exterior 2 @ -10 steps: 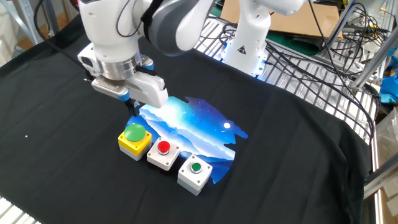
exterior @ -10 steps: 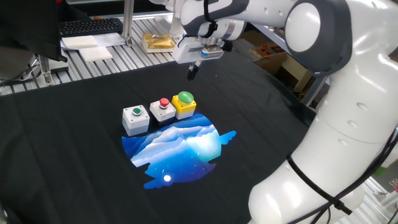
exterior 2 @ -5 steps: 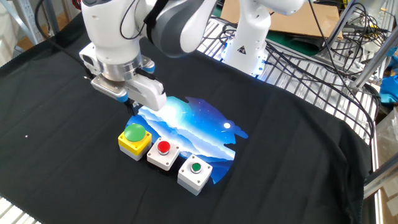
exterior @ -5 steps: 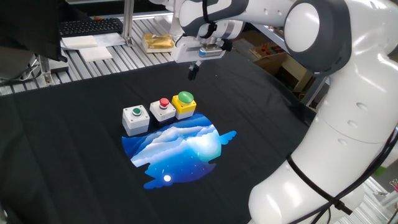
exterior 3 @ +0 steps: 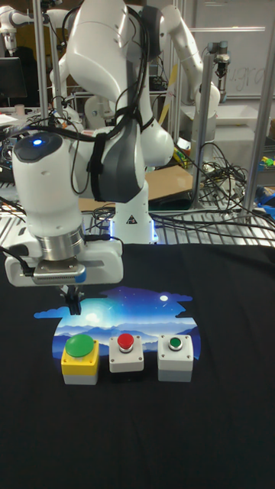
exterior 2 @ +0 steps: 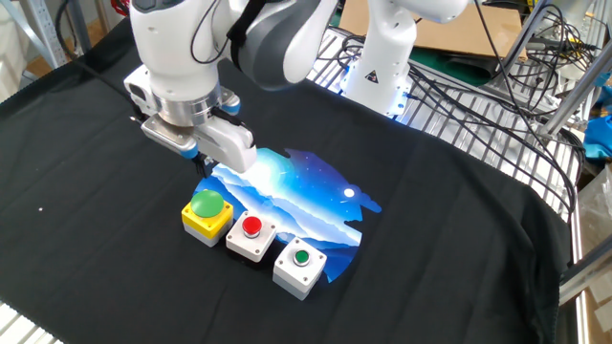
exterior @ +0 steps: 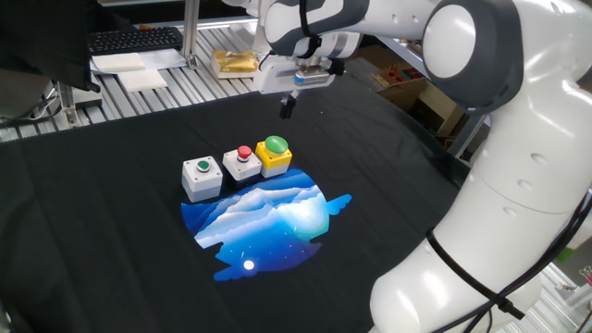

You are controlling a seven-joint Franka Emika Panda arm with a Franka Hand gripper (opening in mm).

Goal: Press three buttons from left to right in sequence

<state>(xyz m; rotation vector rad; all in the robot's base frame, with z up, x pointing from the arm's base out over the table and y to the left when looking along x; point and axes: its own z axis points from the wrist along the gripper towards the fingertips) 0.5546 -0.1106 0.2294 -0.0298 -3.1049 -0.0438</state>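
Boxed in yellow or grey, three buttons point(exterior: 239, 163) differently capped.

No readable text, brand or number appears in any view, only a warning triangle on a robot's base. Faint handwriting marks a whiteboard point(exterior 3: 243, 72) at the far right of the tall fixed view, too blurred to make out. The three button boxes carry no lettering.

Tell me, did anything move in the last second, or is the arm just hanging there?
Just hanging there. The tool stayed put above the yellow box with the green dome; it took hold of nothing and let nothing go. The grey box with the red button, the grey box with the small green button and the blue picture stayed where they were.
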